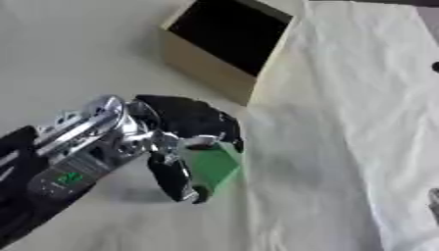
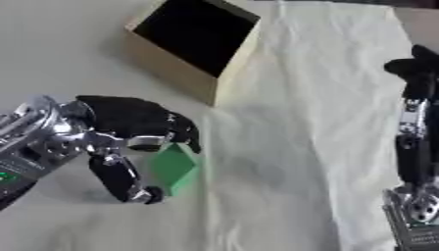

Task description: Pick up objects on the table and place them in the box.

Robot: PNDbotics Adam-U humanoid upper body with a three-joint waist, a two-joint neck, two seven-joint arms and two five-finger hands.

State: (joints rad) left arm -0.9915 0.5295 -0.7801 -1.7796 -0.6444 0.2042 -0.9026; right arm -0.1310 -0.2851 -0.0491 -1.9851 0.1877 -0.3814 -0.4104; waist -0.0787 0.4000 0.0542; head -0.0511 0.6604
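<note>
My left hand [image 1: 184,117] comes in from the lower left, black fingers curled over the top of a green block [image 1: 212,164] and the thumb [image 1: 176,181] hooked round its near side. The block sits tilted between them, at the edge of the white cloth. I cannot tell whether it touches the table. The wooden box [image 1: 206,66], open with a dark inside, stands beyond the hand at the upper middle. My right hand [image 2: 418,68] shows at the right edge of the right eye view, fingers up and bent over to the left, holding nothing.
A creased white cloth [image 1: 343,122] covers the right half of the table; the left half is bare beige surface [image 1: 77,59]. My right forearm [image 2: 411,162] runs down the right edge.
</note>
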